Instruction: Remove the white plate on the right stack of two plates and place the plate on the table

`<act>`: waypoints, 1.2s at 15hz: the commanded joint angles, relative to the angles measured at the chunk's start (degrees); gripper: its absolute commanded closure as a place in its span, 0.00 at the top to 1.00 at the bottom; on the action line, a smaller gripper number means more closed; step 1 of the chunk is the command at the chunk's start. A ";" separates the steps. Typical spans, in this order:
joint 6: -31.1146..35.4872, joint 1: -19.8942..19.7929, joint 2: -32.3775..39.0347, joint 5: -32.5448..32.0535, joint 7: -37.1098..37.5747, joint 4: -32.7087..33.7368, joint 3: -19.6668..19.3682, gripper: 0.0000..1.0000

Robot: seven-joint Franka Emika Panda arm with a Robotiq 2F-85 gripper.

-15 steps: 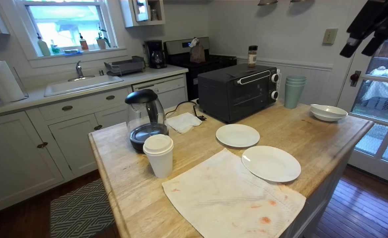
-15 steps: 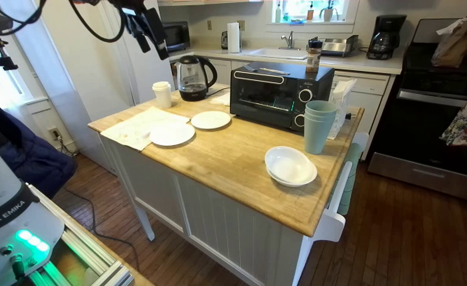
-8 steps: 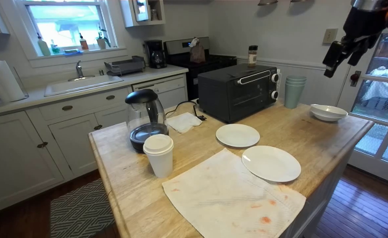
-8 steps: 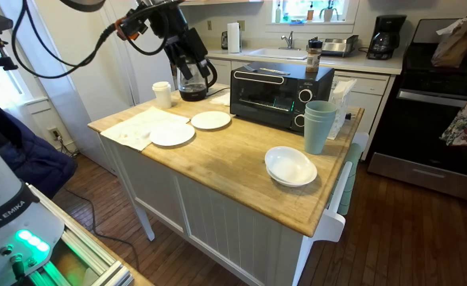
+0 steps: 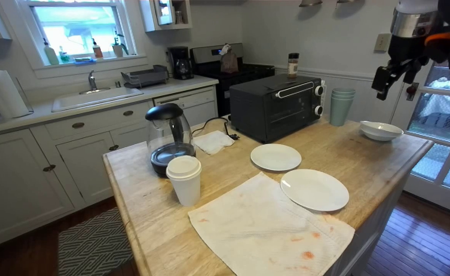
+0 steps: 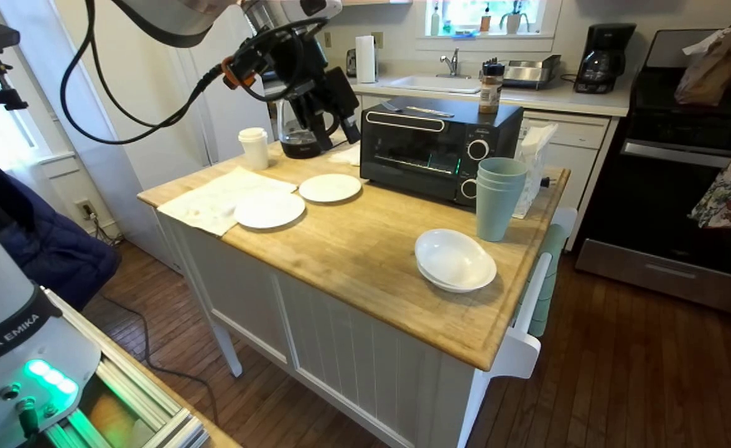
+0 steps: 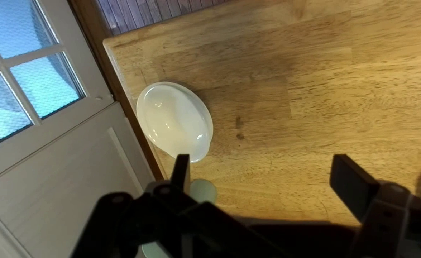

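Observation:
The white plate (image 6: 449, 254), a small glossy raised-rim dish, lies nested and slightly off-centre in its twin. This stack of two plates (image 5: 382, 132) stands near a corner of the wooden table (image 6: 365, 242). In the wrist view the upper plate (image 7: 171, 118) is left of centre, and the lower dish's rim (image 7: 209, 116) shows at its right. My gripper (image 6: 339, 143) is open and empty, high above the table and apart from the stack. In the wrist view the gripper's jaws (image 7: 262, 157) stand wide apart, with the left fingertip just below the stack.
Pale green cups (image 6: 499, 202) stand close to the stack, beside the black toaster oven (image 6: 424, 149). Two wider flat plates (image 5: 276, 157) (image 5: 315, 190) lie near a stained cloth (image 5: 267, 226). A glass kettle (image 5: 171, 142) and lidded paper cup (image 5: 184, 180) stand farther off.
My gripper has come down from the upper corner and moved out over the table, nearer the stack's end. The dishes and other objects have not moved.

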 commanded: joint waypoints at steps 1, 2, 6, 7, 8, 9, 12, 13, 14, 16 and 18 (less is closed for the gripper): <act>-0.36 2.26 -0.30 -0.52 0.30 0.10 -2.00 1.00; -0.36 2.30 -0.40 -0.51 0.30 0.10 -1.98 1.00; -1.07 1.70 7.89 -1.51 0.45 5.25 -4.19 1.00; -0.57 1.87 9.81 -0.79 0.09 6.38 -5.20 1.00; -0.07 2.08 11.86 -0.31 -0.39 7.57 -6.20 1.00; 0.49 2.41 14.06 0.44 -1.50 8.93 -7.22 1.00; 2.04 3.19 20.13 2.37 -3.71 12.72 -9.76 1.00; 2.50 3.42 22.16 4.38 -5.77 14.09 -10.33 1.00; 2.55 3.59 23.85 6.53 -7.88 15.35 -10.74 1.00; 2.46 3.81 27.52 10.11 -11.59 17.99 -11.28 1.00; 1.98 3.96 30.83 12.54 -14.74 20.47 -11.62 1.00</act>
